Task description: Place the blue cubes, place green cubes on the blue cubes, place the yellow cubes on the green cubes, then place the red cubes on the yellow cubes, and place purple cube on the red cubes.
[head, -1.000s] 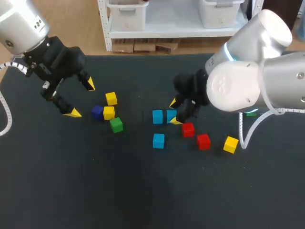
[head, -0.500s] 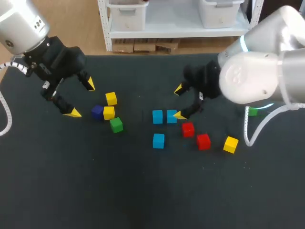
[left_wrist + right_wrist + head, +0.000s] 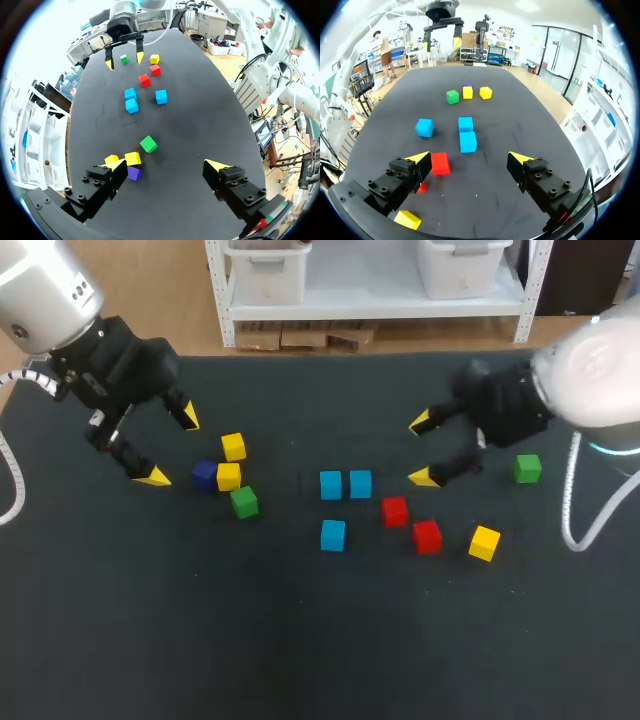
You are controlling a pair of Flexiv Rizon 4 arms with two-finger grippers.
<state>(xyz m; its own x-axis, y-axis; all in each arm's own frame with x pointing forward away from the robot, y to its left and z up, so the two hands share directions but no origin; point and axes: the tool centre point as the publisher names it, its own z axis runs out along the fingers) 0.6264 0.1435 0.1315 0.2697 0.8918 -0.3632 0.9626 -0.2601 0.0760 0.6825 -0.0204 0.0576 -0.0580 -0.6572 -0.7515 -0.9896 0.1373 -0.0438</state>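
Note:
Two blue cubes sit side by side mid-table, a small gap apart, with a third blue cube nearer the front. Two red cubes and a yellow cube lie to their right. My right gripper hangs open and empty, right of the blue pair; in its wrist view the pair lies ahead of the right gripper. My left gripper is open and empty beside the purple cube, two yellow cubes and a green cube.
Another green cube lies at the far right, in front of my right arm. The black table has free room across its front half and between the two cube clusters.
My right gripper has opened, left a blue cube beside the other blue one, and drawn back to the right. The left arm has not moved.

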